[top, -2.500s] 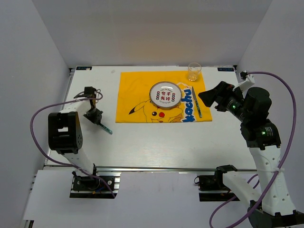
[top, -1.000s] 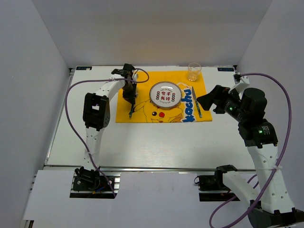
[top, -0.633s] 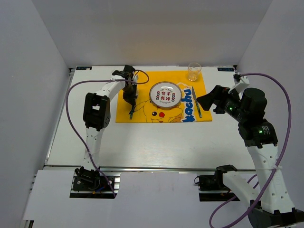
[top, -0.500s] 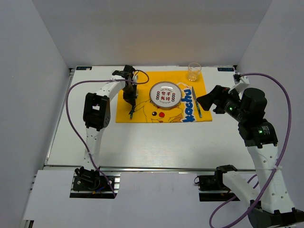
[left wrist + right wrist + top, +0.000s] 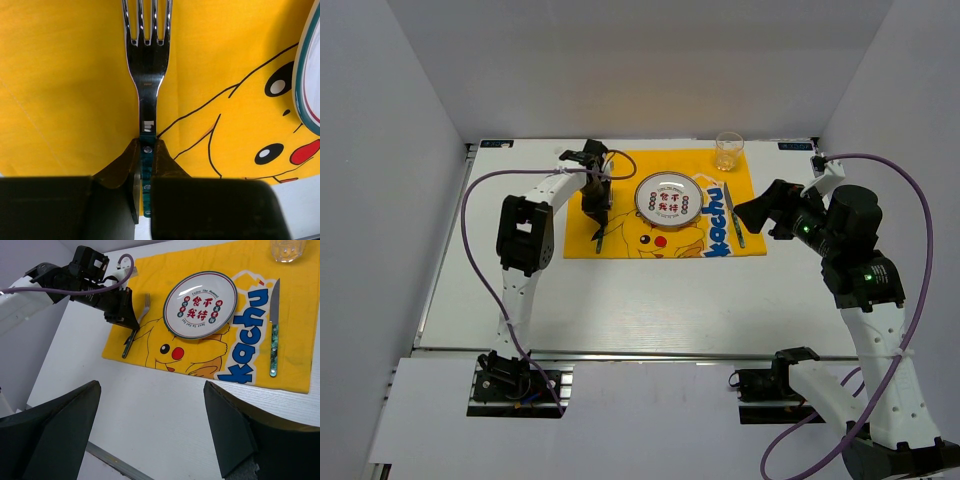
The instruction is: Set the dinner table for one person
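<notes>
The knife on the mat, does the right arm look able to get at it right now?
Probably yes. The knife lies bare beside the plate, nothing on it, and the right arm hovers nearby with jaws open.

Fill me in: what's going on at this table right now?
The left gripper is clamped on the green handle of a fork, holding it low over the yellow placemat, just left of the plate. A knife lies right of the plate, with a glass beyond it. The right gripper hangs open and empty.
</notes>
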